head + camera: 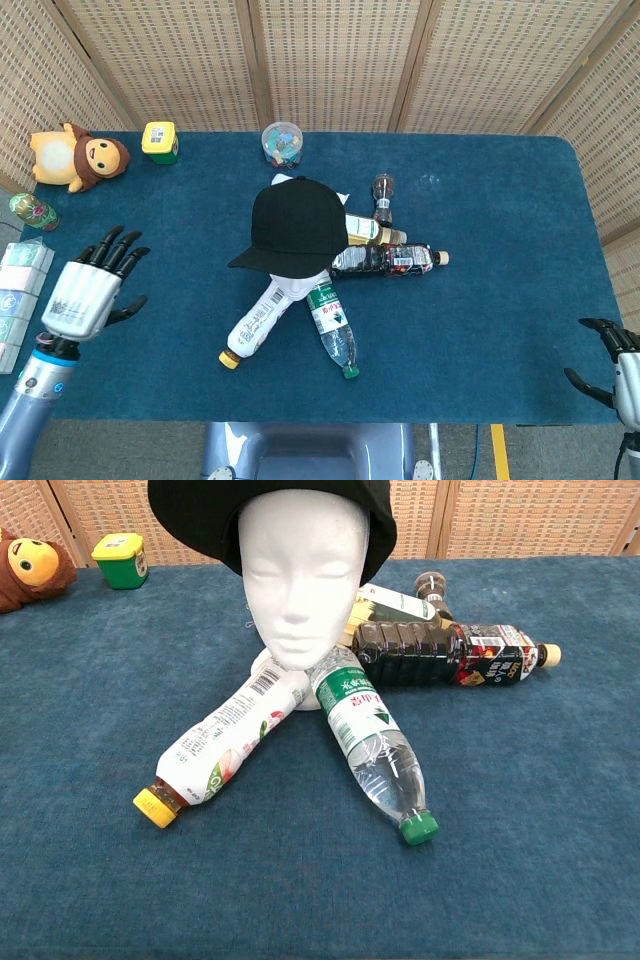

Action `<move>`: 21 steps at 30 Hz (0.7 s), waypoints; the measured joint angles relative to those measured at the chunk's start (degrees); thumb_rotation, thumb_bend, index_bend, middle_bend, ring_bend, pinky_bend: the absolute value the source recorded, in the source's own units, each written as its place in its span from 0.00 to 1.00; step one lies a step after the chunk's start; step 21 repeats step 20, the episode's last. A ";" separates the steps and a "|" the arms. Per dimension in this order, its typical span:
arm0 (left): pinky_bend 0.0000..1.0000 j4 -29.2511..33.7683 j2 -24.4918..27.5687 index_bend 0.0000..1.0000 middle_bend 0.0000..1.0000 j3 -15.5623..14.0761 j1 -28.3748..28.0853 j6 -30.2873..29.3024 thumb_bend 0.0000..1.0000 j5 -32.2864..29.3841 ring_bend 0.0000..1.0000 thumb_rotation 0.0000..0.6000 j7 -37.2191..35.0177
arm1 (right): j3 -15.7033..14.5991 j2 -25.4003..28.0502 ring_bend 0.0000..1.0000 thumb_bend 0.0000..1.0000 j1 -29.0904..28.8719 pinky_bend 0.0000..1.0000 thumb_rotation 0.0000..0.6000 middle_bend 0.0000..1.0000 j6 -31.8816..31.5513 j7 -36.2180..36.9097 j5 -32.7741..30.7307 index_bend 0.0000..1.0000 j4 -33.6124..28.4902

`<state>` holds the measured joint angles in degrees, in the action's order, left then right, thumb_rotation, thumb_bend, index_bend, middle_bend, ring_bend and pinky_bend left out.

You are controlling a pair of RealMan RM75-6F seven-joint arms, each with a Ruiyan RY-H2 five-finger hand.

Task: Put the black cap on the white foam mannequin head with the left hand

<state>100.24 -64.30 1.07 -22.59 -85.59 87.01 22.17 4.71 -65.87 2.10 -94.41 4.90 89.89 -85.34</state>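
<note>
Black cap (200, 515) on the white foam mannequin head (303, 575); bottles lying around its base on the blue table (90, 700).

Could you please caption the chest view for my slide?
Black cap sits on the white foam mannequin head, bottles lying around its base.

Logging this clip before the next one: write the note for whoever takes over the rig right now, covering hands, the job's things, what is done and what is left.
Left hand: empty, fingers spread, at the table's left edge, well clear of the cap.
Right hand: holds nothing, at the table's near right corner; only partly in view.
Black cap: sits on the white foam mannequin head, mid-table, among lying bottles.
Done: cap placed and released.
Left: nothing apparent; perhaps check how the cap sits.
</note>
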 measured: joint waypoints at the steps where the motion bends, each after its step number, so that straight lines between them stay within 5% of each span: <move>1: 0.39 0.01 0.31 0.25 0.18 -0.29 1.08 -0.71 0.18 -0.52 0.10 1.00 -0.62 | 0.01 0.03 0.42 0.11 -0.09 0.41 1.00 0.35 0.26 -0.22 -0.18 0.28 -0.12; 12: 0.39 -1.14 0.79 0.37 0.18 -2.83 13.22 -7.22 0.17 -7.97 0.11 1.00 -8.22 | 0.36 0.12 0.41 0.11 -2.10 0.40 1.00 0.35 3.37 -3.57 -1.15 0.29 -1.68; 21: 0.39 -3.50 -0.63 0.38 0.18 -1.93 15.22 -7.65 0.18 -8.24 0.11 1.00 -9.37 | 0.52 0.19 0.41 0.11 -3.10 0.40 1.00 0.35 4.09 -5.23 -0.88 0.29 -2.96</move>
